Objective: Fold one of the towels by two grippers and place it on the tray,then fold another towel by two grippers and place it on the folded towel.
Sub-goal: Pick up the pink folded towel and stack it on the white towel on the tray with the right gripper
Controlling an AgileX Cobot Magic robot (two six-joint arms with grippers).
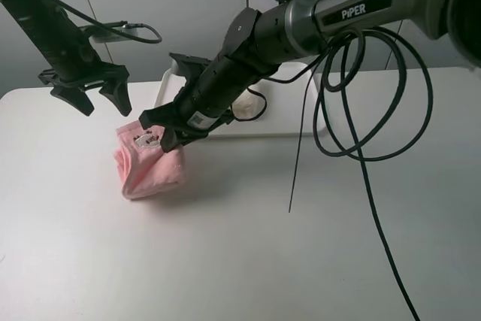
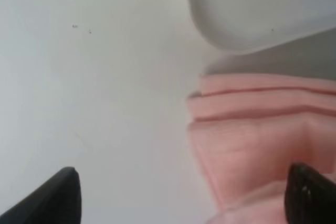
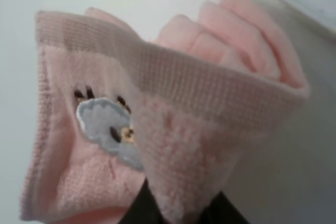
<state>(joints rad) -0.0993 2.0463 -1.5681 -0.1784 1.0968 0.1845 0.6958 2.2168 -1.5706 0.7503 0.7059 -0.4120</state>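
the pink towel (image 1: 150,167) sits bunched on the white bench (image 1: 240,246), just in front of the near left corner of the white tray (image 1: 301,129). it is folded into several thick terry layers, with a woven band along one edge and a small white cartoon-face patch (image 3: 102,127) showing. the right tool (image 1: 169,137) is pinched shut on an upper corner of the pink towel, pulling it into a peak. the left tool (image 1: 94,95) hangs spread wide just left of it, gripping nothing.

White counter (image 1: 240,261), smooth and matte, fills most of the view. Pale grey wall (image 1: 188,5) behind, split by thin vertical seams. Light soft, even.
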